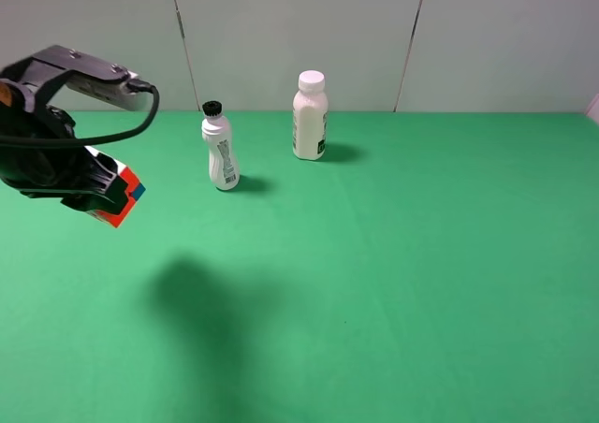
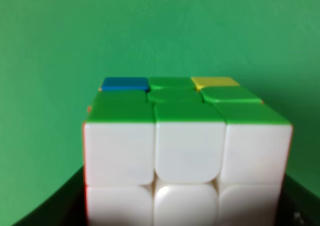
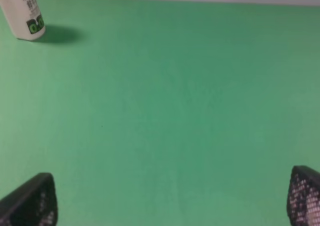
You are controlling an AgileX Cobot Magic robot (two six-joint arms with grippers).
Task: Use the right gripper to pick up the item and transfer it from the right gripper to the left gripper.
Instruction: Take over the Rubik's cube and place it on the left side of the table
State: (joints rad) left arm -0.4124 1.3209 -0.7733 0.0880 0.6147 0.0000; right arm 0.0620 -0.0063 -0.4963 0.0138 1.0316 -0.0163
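Note:
The puzzle cube (image 1: 120, 200) sits in my left gripper (image 1: 105, 196), held above the green table at the far left of the exterior high view. In the left wrist view the cube (image 2: 185, 156) fills the frame, white face toward the camera, green face with one blue and one yellow sticker beyond it, black jaws at its lower corners. My right gripper (image 3: 172, 201) is open and empty above bare green cloth, with speckled fingertips (image 3: 32, 203) at both lower corners. The right arm does not show in the exterior high view.
A white bottle with black cap (image 1: 220, 149) stands at the back centre-left. A wider white bottle with white cap (image 1: 310, 116) stands to its right and shows in the right wrist view (image 3: 24, 13). Green table (image 1: 393, 273), grey wall behind.

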